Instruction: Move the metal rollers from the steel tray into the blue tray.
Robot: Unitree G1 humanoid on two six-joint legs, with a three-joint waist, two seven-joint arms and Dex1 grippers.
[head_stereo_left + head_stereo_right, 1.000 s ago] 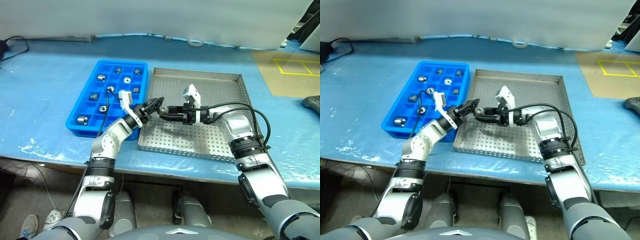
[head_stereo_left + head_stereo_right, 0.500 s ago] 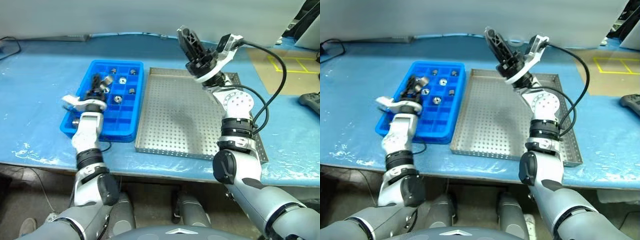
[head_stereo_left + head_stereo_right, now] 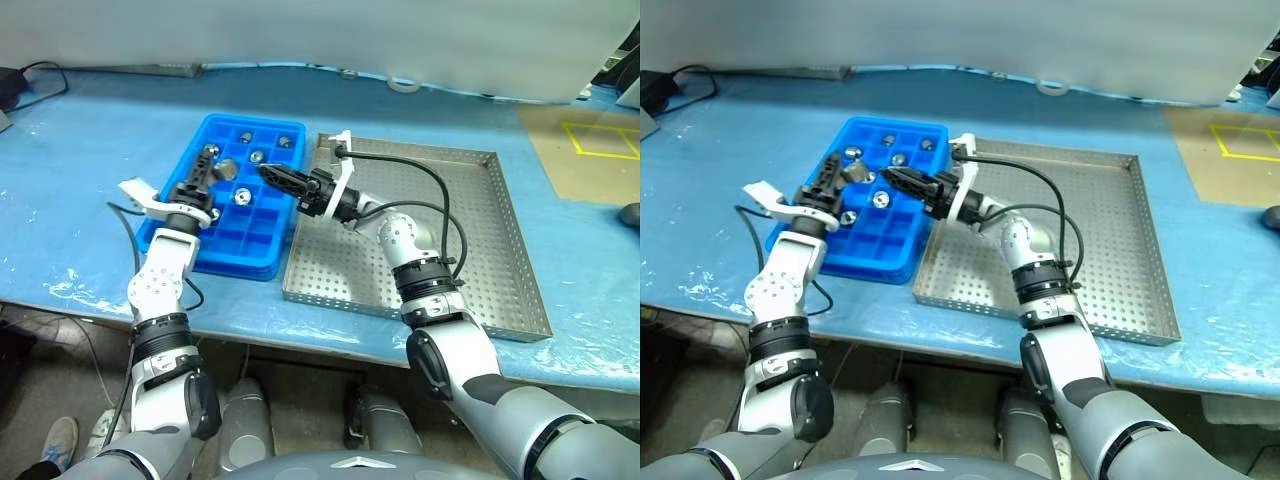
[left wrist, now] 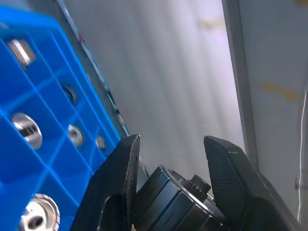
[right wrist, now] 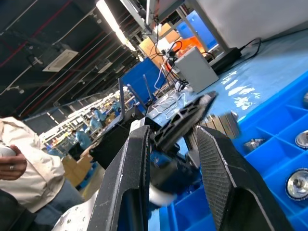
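My left hand (image 3: 212, 165) is hovering over the blue tray (image 3: 205, 243), fingers clamped on one metal roller (image 3: 226, 168) — held above the tray's far-left cells. My right hand (image 3: 272, 175) is reaching across from the steel tray (image 3: 470, 250) at 3 o'clock, its fingers (image 5: 219, 168) standing apart with nothing between them, tips just beside the roller. More metal rollers (image 3: 241, 198) are sitting in the blue tray's compartments. Both trays are resting side by side on the blue-covered counter (image 3: 80, 140).
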